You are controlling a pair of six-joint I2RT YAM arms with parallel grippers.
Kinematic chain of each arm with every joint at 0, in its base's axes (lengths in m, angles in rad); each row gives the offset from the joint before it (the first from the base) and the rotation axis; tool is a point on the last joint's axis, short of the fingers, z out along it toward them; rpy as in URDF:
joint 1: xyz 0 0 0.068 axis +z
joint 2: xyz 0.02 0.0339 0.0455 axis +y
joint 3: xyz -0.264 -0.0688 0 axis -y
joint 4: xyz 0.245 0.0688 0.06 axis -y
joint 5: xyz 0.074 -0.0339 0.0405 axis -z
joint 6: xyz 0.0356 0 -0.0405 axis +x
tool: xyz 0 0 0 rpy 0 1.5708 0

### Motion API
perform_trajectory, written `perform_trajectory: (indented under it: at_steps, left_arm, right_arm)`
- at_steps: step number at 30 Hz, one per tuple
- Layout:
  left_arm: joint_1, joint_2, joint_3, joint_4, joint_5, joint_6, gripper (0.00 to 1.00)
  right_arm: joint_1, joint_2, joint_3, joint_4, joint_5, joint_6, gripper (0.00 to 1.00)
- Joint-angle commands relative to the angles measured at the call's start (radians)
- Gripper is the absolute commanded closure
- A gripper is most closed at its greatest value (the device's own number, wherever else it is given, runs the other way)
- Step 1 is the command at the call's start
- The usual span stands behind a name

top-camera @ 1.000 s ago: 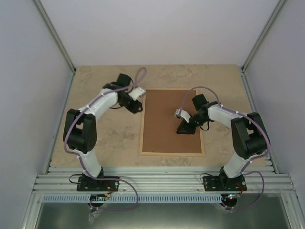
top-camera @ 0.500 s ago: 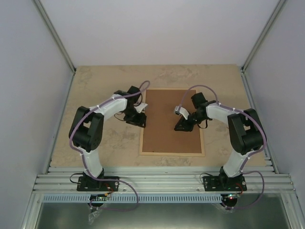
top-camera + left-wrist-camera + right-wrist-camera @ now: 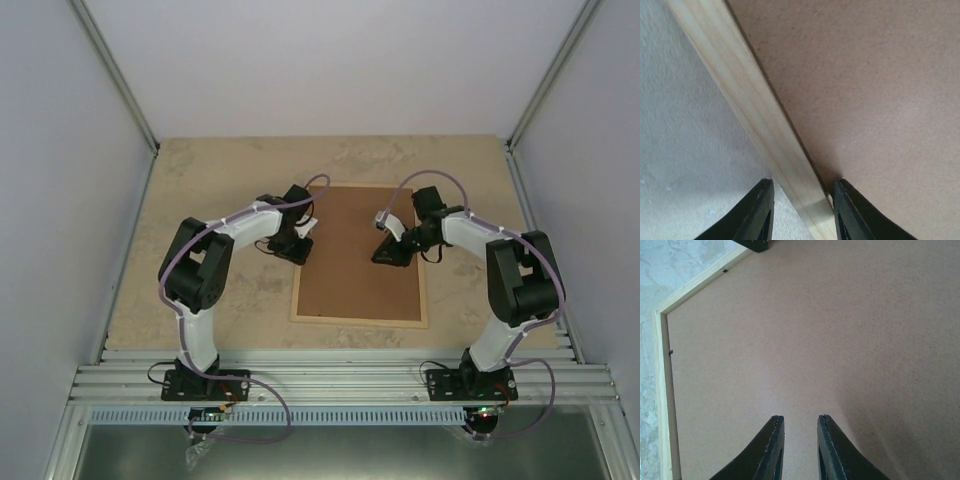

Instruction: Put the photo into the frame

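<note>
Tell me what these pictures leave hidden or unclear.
- The photo: in no view; the backing panel fills the frame, so anything beneath is hidden.
- Left wrist view: the left gripper straddles the frame's slat; the bottom edge cuts off its fingers, so a pinch cannot be told.
- Right wrist view: whether the right gripper touches the panel is unclear.

A brown fibreboard backing panel lies flat on the beige marbled table, enclosed by white walls.
</note>
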Motion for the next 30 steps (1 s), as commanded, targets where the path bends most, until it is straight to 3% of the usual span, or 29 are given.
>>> perform_trajectory:
  at_steps: [1,11,18,20,25,30]
  left_arm:
    - [-0.006,0.075,0.02,0.028,-0.103,0.13,0.69]
    - [-0.033,0.118,0.133,0.028,-0.034,0.516,0.82]
    - [-0.077,0.153,0.173,0.03,-0.041,0.697,0.83]
    - [-0.08,0.162,0.2,0.033,-0.045,0.688,0.79]
    - [-0.052,0.15,0.312,-0.047,0.021,0.557,0.57]
    - [0.007,0.084,0.293,-0.095,0.044,0.458,0.47]
  right_arm:
    - [-0.006,-0.03,0.016,0.011,0.0,0.009,0.78]
    - [-0.002,-0.024,0.014,0.016,-0.046,0.042,0.78]
    - [0.007,-0.015,0.008,0.041,-0.056,0.066,0.78]
    - [0.015,-0.006,0.004,0.052,-0.052,0.075,0.78]
    - [0.039,0.029,0.004,0.104,-0.041,0.105,0.78]
    - [0.042,0.08,0.024,0.155,0.0,0.166,0.79]
